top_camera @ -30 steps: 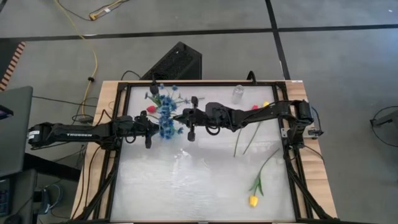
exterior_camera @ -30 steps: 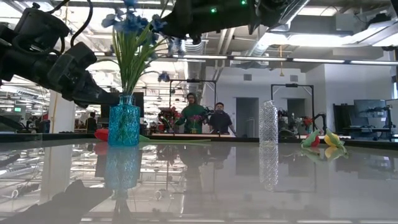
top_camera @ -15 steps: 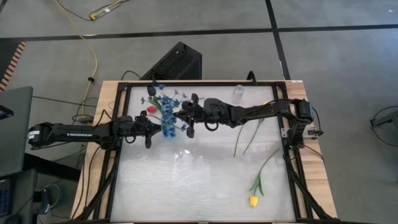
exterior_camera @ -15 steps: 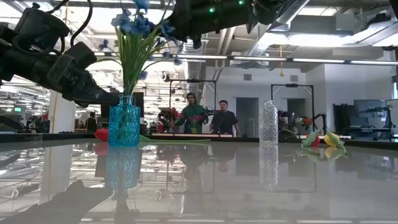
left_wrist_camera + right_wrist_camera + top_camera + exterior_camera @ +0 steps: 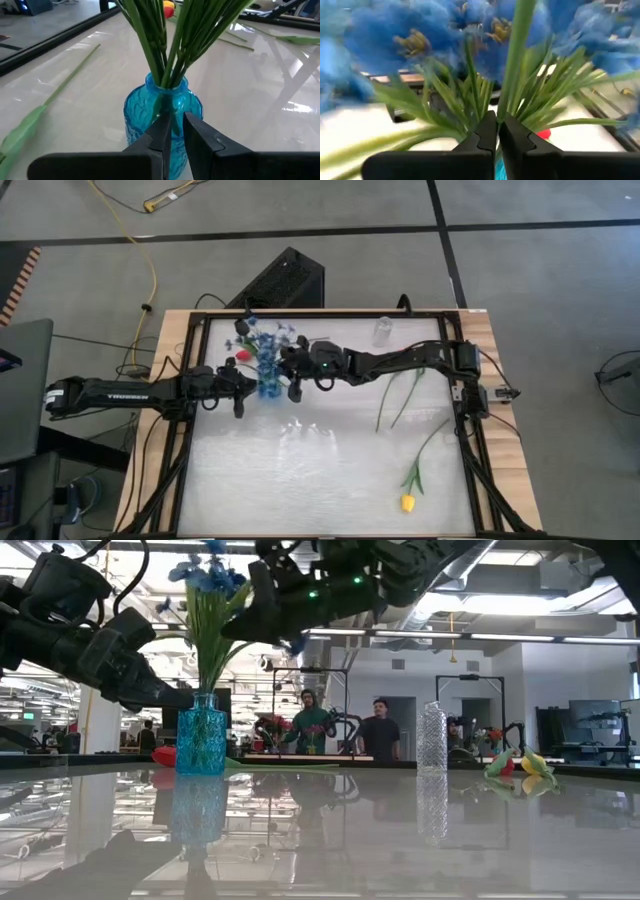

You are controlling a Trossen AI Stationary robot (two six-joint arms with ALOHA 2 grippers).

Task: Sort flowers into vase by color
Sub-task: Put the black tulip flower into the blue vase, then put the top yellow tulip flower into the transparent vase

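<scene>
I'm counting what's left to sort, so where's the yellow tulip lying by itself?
In the high view the yellow tulip lies alone near the table's front right, its green stem curving up toward the right arm's base.

Dark arms (image 5: 130, 392), white lettering

The only legible lettering is "TROSSEN", printed in white on the left arm (image 5: 125, 392).

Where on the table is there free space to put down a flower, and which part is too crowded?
The near half of the table is bare, bordered by the yellow tulip at its right. Crowded: the far left, where the blue vase with blue flowers stands between the left gripper and right gripper. Loose stems lie on the right.
</scene>
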